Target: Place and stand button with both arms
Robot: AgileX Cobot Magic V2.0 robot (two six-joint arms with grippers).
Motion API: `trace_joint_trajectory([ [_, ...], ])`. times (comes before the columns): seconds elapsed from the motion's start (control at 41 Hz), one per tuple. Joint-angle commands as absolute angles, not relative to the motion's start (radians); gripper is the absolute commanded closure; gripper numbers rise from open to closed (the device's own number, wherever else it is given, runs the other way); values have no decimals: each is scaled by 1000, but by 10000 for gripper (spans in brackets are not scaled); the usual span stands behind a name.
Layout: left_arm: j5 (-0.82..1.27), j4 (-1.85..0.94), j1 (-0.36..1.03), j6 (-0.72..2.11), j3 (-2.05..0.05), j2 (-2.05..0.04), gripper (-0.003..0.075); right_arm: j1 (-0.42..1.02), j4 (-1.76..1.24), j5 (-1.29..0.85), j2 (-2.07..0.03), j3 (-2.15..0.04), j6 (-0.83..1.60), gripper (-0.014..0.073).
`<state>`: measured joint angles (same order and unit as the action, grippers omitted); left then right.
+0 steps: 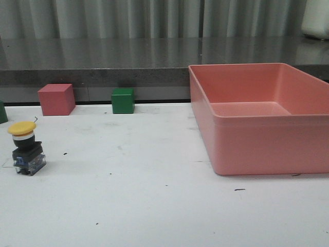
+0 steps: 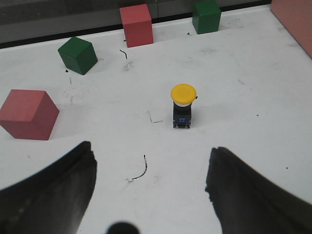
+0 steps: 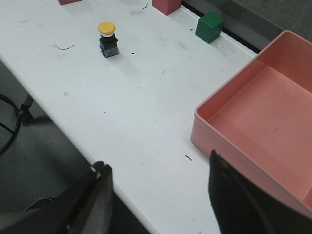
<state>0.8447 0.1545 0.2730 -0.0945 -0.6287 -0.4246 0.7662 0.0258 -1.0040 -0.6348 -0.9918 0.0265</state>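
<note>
The button (image 1: 24,148) stands upright on the white table at the far left, yellow cap on top, black body and clear blue base below. It also shows in the left wrist view (image 2: 183,105) and, small, in the right wrist view (image 3: 107,39). My left gripper (image 2: 150,168) is open and empty, held above the table short of the button. My right gripper (image 3: 158,183) is open and empty, above the table's near edge beside the pink bin. Neither arm shows in the front view.
A large pink bin (image 1: 267,139) fills the right side. A red cube (image 1: 56,99) and a green cube (image 1: 123,100) sit at the back edge. The left wrist view shows another red cube (image 2: 28,113) and another green cube (image 2: 77,55) to the left of the button.
</note>
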Motion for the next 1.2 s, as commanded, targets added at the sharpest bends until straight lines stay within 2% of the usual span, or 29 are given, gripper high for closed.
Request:
trace_joint_trajectory([
  [0.0, 783, 166, 271, -103, -664, -430, 246, 760, 37, -938, -636, -1015, 36, 144],
  [0.244, 783, 166, 271, -103, -664, -430, 246, 760, 37, -938, -636, -1015, 36, 144],
  [0.341, 785, 166, 271, -103, -664, -430, 265, 760, 37, -939, -636, -1015, 36, 188],
  [0.415, 785, 166, 271, -103, -664, -430, 329, 760, 37, -942, -636, -1015, 36, 289],
  [0.585, 785, 144, 271, -103, -664, -430, 547, 760, 37, -942, -636, -1015, 36, 555],
  [0.732, 785, 135, 271, -103, -664, -430, 695, 760, 37, -942, -636, -1015, 36, 718],
  [0.78, 785, 135, 271, -103, -664, -430, 737, 760, 37, -942, -636, -1015, 36, 707],
  [1.171, 785, 135, 271, -103, -664, -430, 740, 760, 37, -938, -636, -1015, 36, 711],
])
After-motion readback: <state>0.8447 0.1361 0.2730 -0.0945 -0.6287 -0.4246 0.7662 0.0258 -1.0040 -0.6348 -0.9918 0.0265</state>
